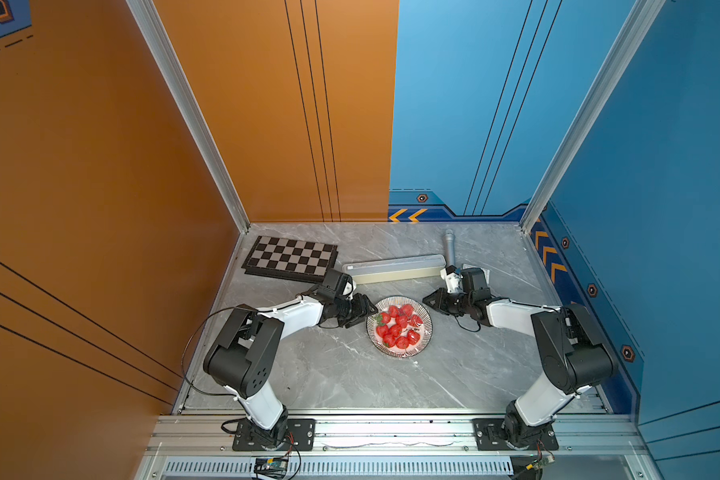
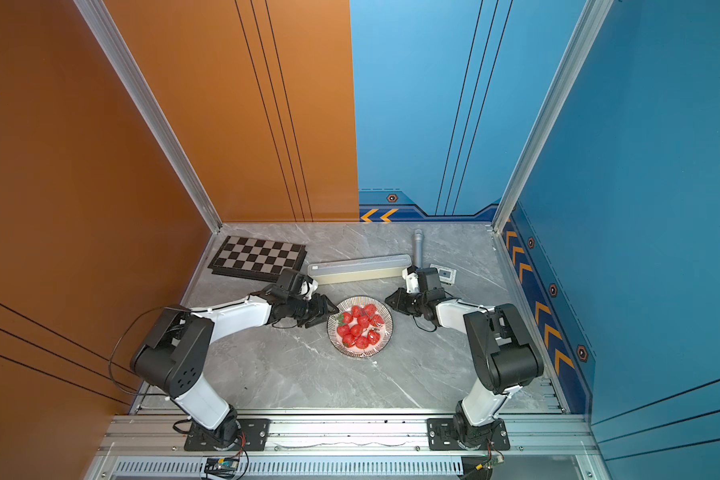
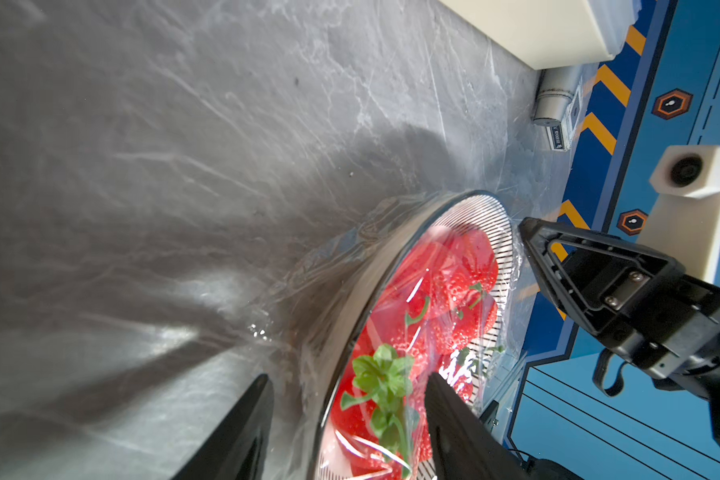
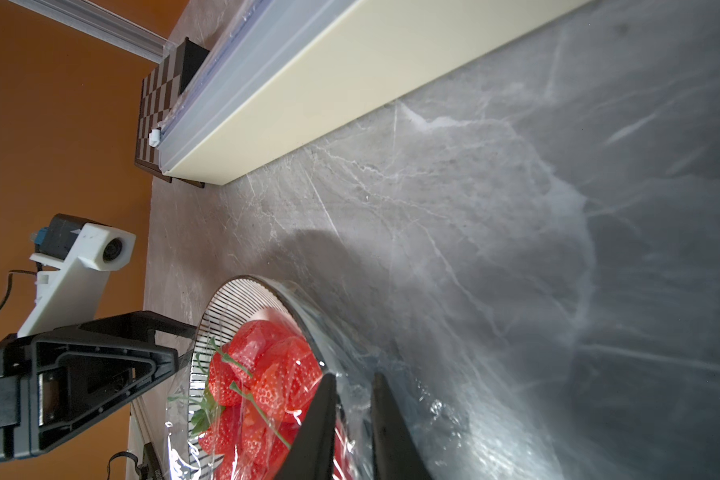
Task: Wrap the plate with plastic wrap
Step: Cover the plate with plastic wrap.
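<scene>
1. My left gripper (image 1: pixel 366 312): jaws wide and empty, and the plate's nearest rim sits in the gap between them in the left wrist view.
2. My right gripper (image 1: pixel 429 300): jaws drawn narrow, with only a slim gap left. Crinkled film lies in that gap beside the rim. I cannot tell whether they pinch it.
3. Round white plate with a rim of fine black radial stripes (image 1: pixel 400 353): flat on the grey marble tabletop (image 1: pixel 329 374), directly between my two grippers. It holds a heap of red strawberries with green tops (image 1: pixel 400 326).
4. Thin, transparent, glossy plastic wrap (image 3: pixel 416 291): spread over the strawberries and the rim, glinting white. Its loose skirt spills onto the tabletop beyond both sets of jaws.
5. Long, narrow cream box with a grey lid (image 1: pixel 395 269): lying just beyond both grippers, lid down.
6. Not for this job: an oblong black-and-grey chessboard (image 1: pixel 289 257) beyond my left gripper, and a slim grey cylindrical rod (image 1: pixel 449 247) beyond my right.
7. Done, by my reading: film drawn out and laid across the plate.
8. Left, by my reading: gather the slack at each side and press or tuck it around the rim so the cover sits taut. I cannot tell whether any film runs back to the box.
</scene>
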Controlling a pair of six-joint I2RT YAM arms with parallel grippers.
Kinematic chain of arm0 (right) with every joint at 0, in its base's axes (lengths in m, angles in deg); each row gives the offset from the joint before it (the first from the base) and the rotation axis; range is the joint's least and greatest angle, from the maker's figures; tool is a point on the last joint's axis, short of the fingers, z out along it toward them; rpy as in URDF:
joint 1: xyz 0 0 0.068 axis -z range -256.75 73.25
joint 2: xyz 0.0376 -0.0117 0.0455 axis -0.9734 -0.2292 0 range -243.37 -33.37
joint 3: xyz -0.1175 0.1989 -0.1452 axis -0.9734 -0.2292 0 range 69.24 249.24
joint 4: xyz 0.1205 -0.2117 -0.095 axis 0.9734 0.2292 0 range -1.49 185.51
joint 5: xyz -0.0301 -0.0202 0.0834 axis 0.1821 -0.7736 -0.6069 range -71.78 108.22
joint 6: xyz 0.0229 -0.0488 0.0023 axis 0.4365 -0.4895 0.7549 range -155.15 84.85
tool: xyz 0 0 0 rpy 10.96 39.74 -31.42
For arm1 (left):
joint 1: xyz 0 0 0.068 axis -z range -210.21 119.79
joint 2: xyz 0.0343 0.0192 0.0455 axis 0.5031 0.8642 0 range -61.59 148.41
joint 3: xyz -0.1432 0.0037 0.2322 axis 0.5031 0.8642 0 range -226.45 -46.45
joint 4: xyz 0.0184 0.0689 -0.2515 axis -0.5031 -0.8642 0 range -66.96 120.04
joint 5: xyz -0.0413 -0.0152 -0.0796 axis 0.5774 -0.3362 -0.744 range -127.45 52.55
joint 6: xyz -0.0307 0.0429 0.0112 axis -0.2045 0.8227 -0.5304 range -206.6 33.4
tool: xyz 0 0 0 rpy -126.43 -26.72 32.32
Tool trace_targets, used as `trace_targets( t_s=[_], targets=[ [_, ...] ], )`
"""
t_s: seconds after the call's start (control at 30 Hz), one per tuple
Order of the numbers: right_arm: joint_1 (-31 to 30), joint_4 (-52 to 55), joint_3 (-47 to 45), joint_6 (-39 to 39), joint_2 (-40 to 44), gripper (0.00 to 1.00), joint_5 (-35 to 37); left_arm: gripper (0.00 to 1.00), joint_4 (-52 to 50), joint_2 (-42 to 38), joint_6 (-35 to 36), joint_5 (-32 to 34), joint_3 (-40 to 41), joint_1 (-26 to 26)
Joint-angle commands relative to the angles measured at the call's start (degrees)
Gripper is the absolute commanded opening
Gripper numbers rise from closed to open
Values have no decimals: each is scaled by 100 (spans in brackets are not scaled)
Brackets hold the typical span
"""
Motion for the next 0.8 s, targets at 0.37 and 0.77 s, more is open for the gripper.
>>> trace_targets(
  t_s=[0.37,0.77],
  targets=[
    [-73,28,-420,-118,-72,5,165,42,29,96,-53,-56,10,116],
    [-208,49,-881,-120,422,18,552,54,49,-121,24,40,5,-45]
  ],
)
